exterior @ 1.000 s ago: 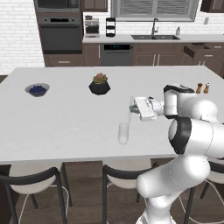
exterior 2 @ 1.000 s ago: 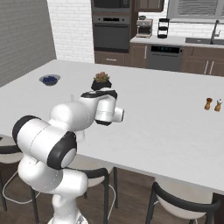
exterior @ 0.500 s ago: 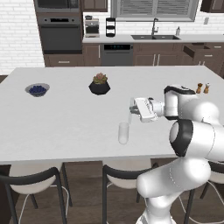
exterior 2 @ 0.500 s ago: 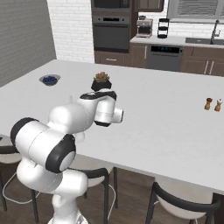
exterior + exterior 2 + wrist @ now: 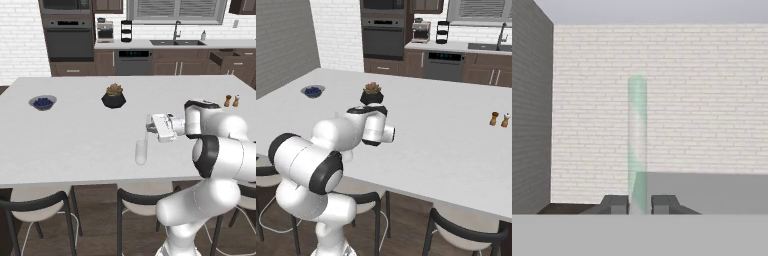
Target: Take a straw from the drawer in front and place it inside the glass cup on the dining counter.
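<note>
The gripper [image 5: 149, 126] hangs over the white dining counter [image 5: 75, 145], pointed sideways, and its fingers [image 5: 614, 204] are clenched on the lower end of the straw [image 5: 637, 140], which stands straight up between them in the hand view as a pale, slightly greenish translucent stick. In the left base view the straw [image 5: 148, 121] shows as a thin whitish line at the fingers, a little above and just beyond the glass cup [image 5: 141, 152], which stands upright near the counter's front edge. The two look near each other but apart; whether the straw's lower end is already over the cup's mouth cannot be told from these angles. The straw is likely very light and fairly stiff, yet thin and smooth, so it could swivel or slip in a pinch at one end; a hold nearer its middle would steady it. The cup is probably light too and tall for its width, so a sideways knock from the straw or fingers might tip it; lowering straight into the opening seems the safer course.
</note>
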### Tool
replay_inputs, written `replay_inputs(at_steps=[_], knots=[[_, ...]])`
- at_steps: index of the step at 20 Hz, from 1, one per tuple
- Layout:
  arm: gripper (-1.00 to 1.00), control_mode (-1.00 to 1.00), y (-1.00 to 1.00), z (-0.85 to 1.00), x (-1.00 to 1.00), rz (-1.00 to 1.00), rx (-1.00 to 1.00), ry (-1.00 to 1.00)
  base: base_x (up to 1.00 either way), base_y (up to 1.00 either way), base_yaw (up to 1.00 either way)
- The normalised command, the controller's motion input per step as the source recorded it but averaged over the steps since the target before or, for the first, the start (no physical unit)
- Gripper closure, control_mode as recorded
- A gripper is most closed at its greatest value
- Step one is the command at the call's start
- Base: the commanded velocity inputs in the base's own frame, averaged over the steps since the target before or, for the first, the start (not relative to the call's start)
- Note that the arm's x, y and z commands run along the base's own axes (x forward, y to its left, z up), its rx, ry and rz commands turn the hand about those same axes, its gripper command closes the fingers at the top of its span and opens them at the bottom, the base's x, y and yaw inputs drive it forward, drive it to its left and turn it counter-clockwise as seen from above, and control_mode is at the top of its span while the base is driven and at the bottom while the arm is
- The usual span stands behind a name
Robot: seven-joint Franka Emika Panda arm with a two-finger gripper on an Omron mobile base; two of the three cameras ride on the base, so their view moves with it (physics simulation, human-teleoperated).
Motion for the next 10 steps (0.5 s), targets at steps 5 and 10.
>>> replay_inputs(at_steps=[5,10], knots=[[1.0,-1.0,-0.05,-0.17,0.11,0.01,0.0,-0.01,0.0,0.0,0.0],[1.0,-1.0,0.0,-0.02,0.16,0.0,0.0,-0.03,0.0,0.0,0.0]])
